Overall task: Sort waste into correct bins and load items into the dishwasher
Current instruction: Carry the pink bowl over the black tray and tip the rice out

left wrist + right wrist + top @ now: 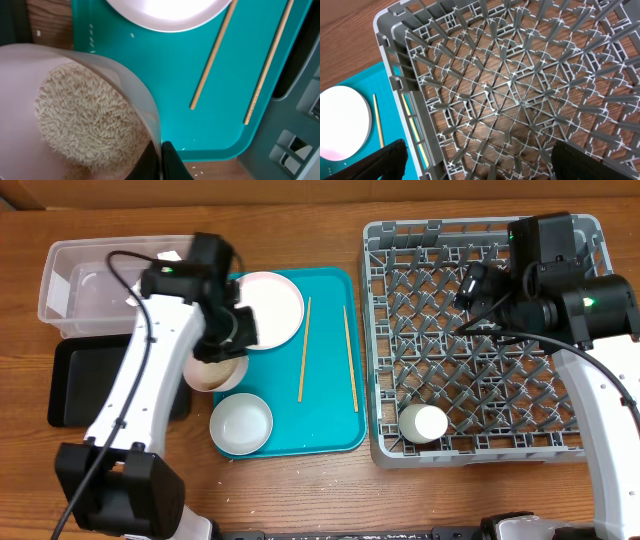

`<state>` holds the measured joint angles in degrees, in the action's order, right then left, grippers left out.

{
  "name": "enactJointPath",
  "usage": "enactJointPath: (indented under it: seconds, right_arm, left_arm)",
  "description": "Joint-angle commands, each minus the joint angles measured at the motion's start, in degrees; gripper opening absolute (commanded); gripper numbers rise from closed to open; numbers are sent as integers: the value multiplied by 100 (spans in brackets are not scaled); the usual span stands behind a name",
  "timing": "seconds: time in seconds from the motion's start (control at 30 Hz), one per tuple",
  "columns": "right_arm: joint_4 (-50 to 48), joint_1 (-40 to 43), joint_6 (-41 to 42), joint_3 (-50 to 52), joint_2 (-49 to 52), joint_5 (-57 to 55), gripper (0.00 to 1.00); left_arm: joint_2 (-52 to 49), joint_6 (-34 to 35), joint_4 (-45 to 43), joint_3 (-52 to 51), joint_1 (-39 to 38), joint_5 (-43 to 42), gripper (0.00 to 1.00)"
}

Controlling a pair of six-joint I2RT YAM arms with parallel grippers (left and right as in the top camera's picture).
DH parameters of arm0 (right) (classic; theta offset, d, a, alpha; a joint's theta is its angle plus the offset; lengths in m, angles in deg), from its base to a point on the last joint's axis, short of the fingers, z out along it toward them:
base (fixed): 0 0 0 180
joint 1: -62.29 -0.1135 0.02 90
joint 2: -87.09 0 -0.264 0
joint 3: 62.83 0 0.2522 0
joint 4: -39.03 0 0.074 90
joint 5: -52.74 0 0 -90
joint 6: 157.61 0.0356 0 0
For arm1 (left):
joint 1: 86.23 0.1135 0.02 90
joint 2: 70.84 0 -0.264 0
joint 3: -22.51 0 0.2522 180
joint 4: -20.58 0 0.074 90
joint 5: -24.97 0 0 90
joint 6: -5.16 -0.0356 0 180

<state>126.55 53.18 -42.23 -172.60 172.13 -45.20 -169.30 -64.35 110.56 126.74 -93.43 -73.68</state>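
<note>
My left gripper is shut on the rim of a small bowl holding white rice grains, at the teal tray's left edge. A pale round plate lies on the teal tray, with an empty white bowl and two wooden chopsticks. A white cup lies in the grey dish rack. My right gripper is open and empty above the rack's floor. The clear tub and black tray sit at the left. A white napkin partly shows in the tub.
The teal serving tray lies between the bins and the rack. A few loose grains lie on the wood by its edge. My left arm crosses over the black tray and the tub's corner.
</note>
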Motion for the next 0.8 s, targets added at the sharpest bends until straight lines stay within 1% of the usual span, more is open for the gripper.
enactJointPath:
  seconds: [0.0, 0.1, 0.27, 0.47, 0.6, 0.67, 0.77]
  right_arm:
    - [-15, -4, -37, -83, 0, -61, 93]
    - [-15, -4, -37, -83, 2, -61, 93]
    - [-13, -4, -37, -83, 0, -61, 93]
    - [9, -4, -37, -83, 0, -61, 93]
    - [0, -4, -35, -83, 0, -61, 93]
    - [0, -4, -35, -83, 0, -59, 93]
    - [0, -4, -35, -83, 2, -57, 93]
  left_arm:
    - [111, -529, 70, 118, 448, -492, 4]
    - [111, -844, 114, 118, 857, -863, 4]
    - [111, -1582, 155, 72, 1613, -1635, 4]
    - [111, -2623, 140, -258, 2820, -3150, 4]
    - [109, -3257, 96, -555, 3460, -4181, 4]
    - [109, -3519, 52, -715, 3733, -4612, 4]
    - [107, -3644, -164, -955, 4074, -5023, 4]
